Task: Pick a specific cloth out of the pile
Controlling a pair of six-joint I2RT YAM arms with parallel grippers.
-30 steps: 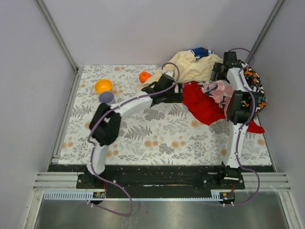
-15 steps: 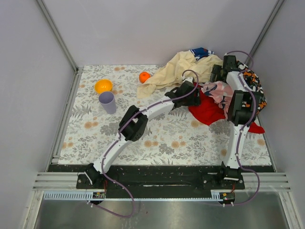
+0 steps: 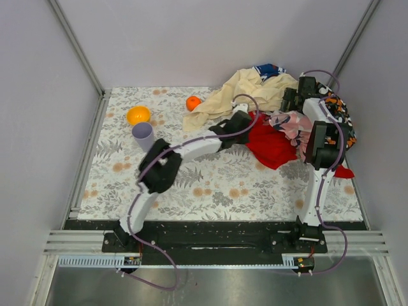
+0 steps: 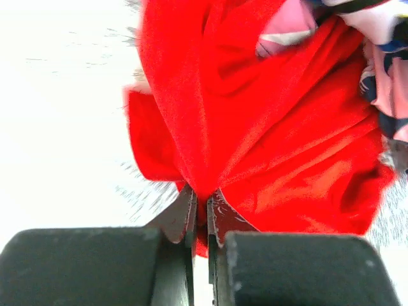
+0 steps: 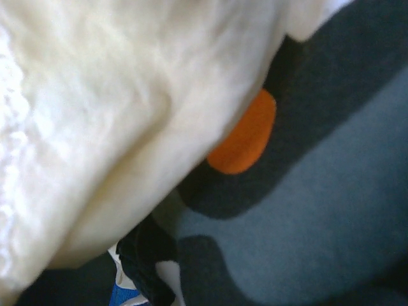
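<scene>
Your table (image 3: 210,178), floral cover, carries everything. The pile (image 3: 255,89) sits heaped in its far right corner: beige sheet (image 3: 245,89) on the heap's left, blue-white bit (image 3: 268,69) at the back, black-orange-white print (image 3: 341,111) along the right edge, pink print (image 3: 290,124) in the middle.

L arm (image 3: 191,148) runs diagonally from the near-left base to the pile's near-left side. R arm (image 3: 317,172) goes up the right side, w/ its wrist bent down into the far part of the heap.

The cloth (image 3: 271,145), plain red, lies on the table at the pile's near side, its far edge tucked under the pink print. A red tip shows right of the R arm.

L gripper (image 4: 199,203): jaws pinched tight on a fold at the cloth's left edge. In the wrist cam you see red fabric gathered into the pinch and fanning out beyond it.

R gripper (image 3: 294,97): buried between beige sheet and print. Its wrist cam is filled w/ beige fabric and dark print w/ an orange spot, no fingers visible, so you can't tell if it's open or closed.

Far left: purple cup (image 3: 143,135), just beside it an orange bowl (image 3: 138,115). Small orange ball (image 3: 193,102) near the beige sheet's left tip.
</scene>
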